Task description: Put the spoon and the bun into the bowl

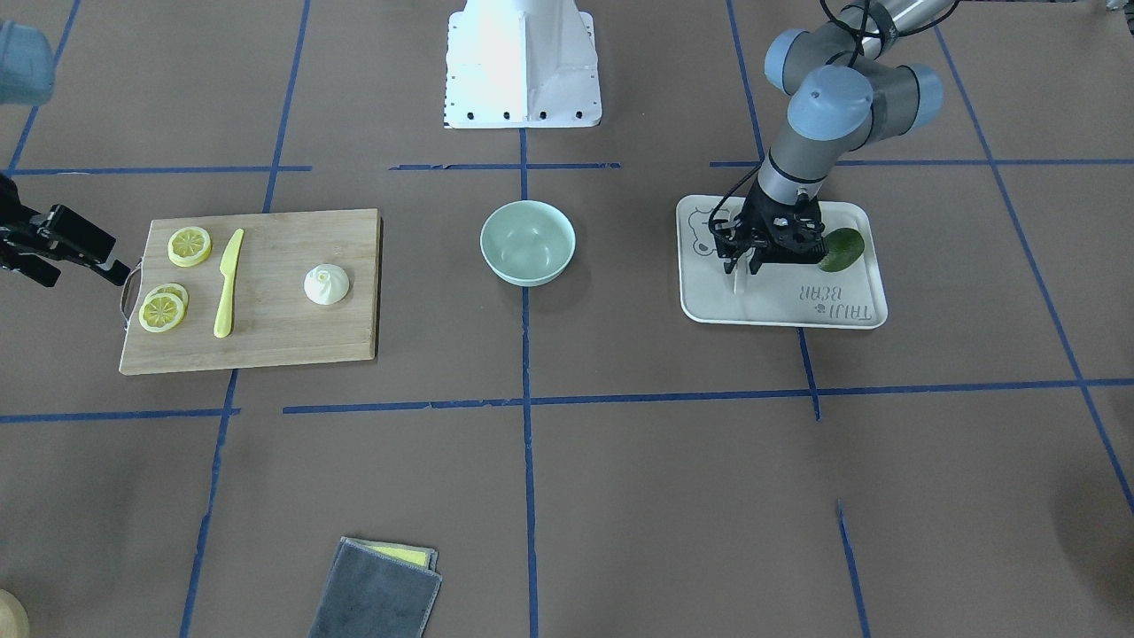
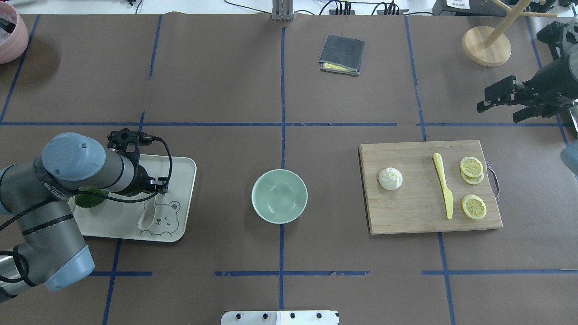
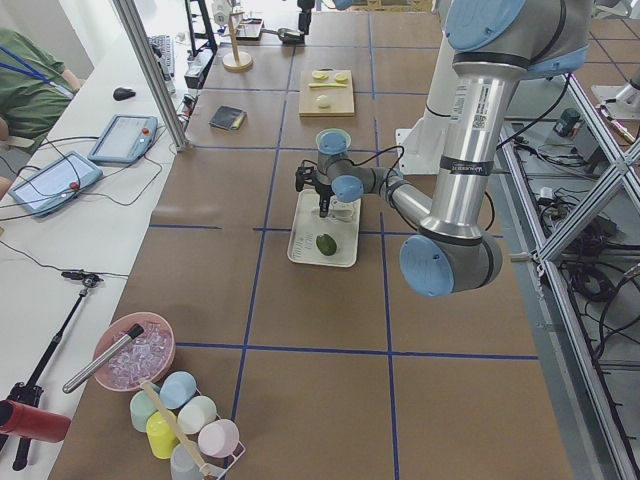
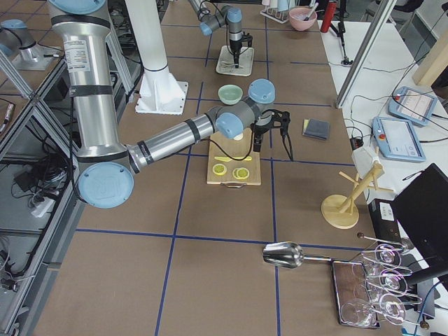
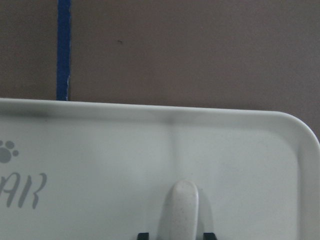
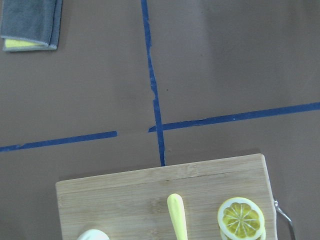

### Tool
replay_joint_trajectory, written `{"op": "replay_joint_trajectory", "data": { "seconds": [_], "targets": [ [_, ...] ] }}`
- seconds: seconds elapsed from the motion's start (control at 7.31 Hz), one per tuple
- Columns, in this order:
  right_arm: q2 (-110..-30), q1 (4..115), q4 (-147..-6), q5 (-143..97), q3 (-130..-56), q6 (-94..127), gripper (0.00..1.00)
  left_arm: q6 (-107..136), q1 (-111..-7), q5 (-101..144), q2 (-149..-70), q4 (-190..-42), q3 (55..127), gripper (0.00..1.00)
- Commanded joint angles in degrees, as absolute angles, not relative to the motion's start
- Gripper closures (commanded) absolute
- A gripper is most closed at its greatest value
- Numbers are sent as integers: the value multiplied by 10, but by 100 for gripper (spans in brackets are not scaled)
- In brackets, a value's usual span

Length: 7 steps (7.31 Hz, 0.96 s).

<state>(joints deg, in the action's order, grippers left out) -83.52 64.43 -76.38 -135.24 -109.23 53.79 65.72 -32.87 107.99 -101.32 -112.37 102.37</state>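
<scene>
- Your left hand (image 1: 742, 268) is down on the tray (image 2: 113, 221). Its two fingertips (image 5: 143, 235) sit either side of the spoon (image 2: 146, 217) handle. The wrist view shows them close on both sides, but you cannot tell whether they are pressing yet.
- The spoon lies flat on the tray beside the printed bear, with its scoop towards the robot and its handle at the hand.
- Expect the spoon to be light, stiff and smooth. I judge it could pivot in a loose pinch, so hold it across the thick handle where the fingers are now.
- The tray has a raised lip. Lift straight up before you swing towards the bowl (image 2: 279, 196), or the scoop may catch the lip.
- A green leaf-shaped piece (image 2: 90, 198) lies on the tray under the arm, away from the path to the bowl.
- Between tray and bowl the bench (image 2: 216, 90) shows only brown paper and blue tape.
- The bowl is upright in the middle, with nothing in it.
- The bun (image 2: 390, 178) sits on the cutting board (image 2: 415, 216), at the end nearest the bowl. It looks soft, so cup it lightly round the sides.
- The yellow knife (image 2: 443, 185) and lemon slices (image 2: 473, 206) lie farther along the board, apart from the bun.
- Your right hand (image 2: 496, 106) hovers beyond the board's far corner, spread wide and holding nothing.
</scene>
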Motion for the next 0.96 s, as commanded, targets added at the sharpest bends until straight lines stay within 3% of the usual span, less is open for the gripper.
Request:
{"op": "replay_joint_trajectory", "data": {
  "seconds": [0.0,0.14,0.27,0.82],
  "targets": [
    [-818,608,-764,-1330,-1104,593,0,660,-325,1079,-1013,-1122,1026,76],
    [-810,583,-764,-1305,-1108,618,0,660,-325,1079,-1012,-1120,1030,91],
    [-797,569,-763,-1297,-1108,640,0,660,-325,1080,-1011,-1119,1034,100],
    [-751,462,-761,-1205,-1106,717,0,658,-342,1079,-1014,-1034,1121,100]
  ]
}}
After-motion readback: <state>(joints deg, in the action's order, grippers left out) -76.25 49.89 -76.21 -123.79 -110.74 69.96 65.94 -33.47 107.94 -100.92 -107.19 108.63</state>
